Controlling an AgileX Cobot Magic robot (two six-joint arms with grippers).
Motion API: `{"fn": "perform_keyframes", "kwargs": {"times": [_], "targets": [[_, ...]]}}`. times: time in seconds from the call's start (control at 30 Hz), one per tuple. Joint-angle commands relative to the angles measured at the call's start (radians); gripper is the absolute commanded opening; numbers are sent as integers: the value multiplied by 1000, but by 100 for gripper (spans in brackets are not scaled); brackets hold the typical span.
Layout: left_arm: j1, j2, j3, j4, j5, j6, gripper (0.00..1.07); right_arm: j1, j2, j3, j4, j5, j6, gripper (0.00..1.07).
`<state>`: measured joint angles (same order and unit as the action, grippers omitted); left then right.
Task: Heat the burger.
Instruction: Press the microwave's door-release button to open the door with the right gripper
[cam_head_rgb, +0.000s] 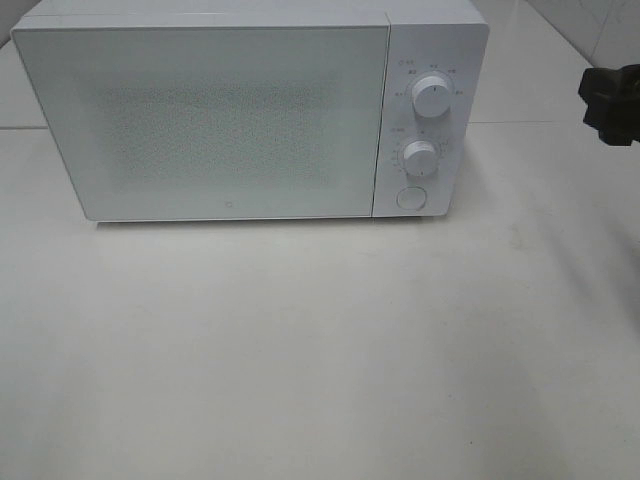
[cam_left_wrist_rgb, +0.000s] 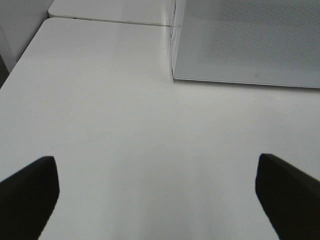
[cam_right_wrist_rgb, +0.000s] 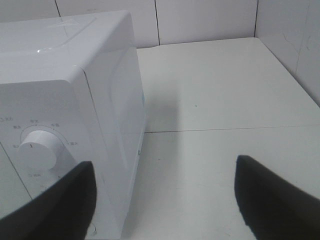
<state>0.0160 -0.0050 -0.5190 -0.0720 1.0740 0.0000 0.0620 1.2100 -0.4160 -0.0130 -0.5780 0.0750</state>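
Here left claw (cam_left_wrist_rgb: 155, 159) and right claw (cam_right_wrist_rgb: 164, 162) gape empty near the microwave (cam_head_rgb: 200, 120); burger unseen.

left gripper (cam_left_wrist_rgb: 156, 159): two matte black fingers (cam_left_wrist_rgb: 30, 195), wedge-shaped, smooth plain faces
right gripper (cam_right_wrist_rgb: 164, 161): same matte black wedge fingers (cam_right_wrist_rgb: 272, 200), edges slightly rounded
right gripper body (cam_head_rgb: 612, 98): black, blocky, angular outline; finer detail too dark to read

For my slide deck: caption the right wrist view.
Right gripper, open, at the white microwave's front right corner, upper dial visible, table beyond.
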Motion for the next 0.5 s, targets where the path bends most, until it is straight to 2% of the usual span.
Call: {"fn": "perform_keyframes", "kwargs": {"times": [0.03,0.07,0.13,0.17,0.2,0.27,0.37,0.43,0.5], "targets": [[3,-16,3,-8,-9,0,100,-1,73,24,13,-141,-54,75],[3,-16,3,-8,-9,0,100,0,102,56,49,-225,-67,75],[3,-16,3,-8,-9,0,100,4,114,70,71,-256,-68,75],[3,-16,3,-8,-9,0,100,28,133,101,151,-313,-84,75],[3,-16,3,-8,-9,0,100,28,133,101,151,-313,-84,75],[3,-16,3,-8,-9,0,100,89,168,129,252,-371,-148,75],[3,-16,3,-8,-9,0,100,115,182,134,280,-383,-177,75],[3,-16,3,-8,-9,0,100,216,243,136,378,-424,-249,75],[3,-16,3,-8,-9,0,100,243,260,136,401,-437,-255,75]]}}
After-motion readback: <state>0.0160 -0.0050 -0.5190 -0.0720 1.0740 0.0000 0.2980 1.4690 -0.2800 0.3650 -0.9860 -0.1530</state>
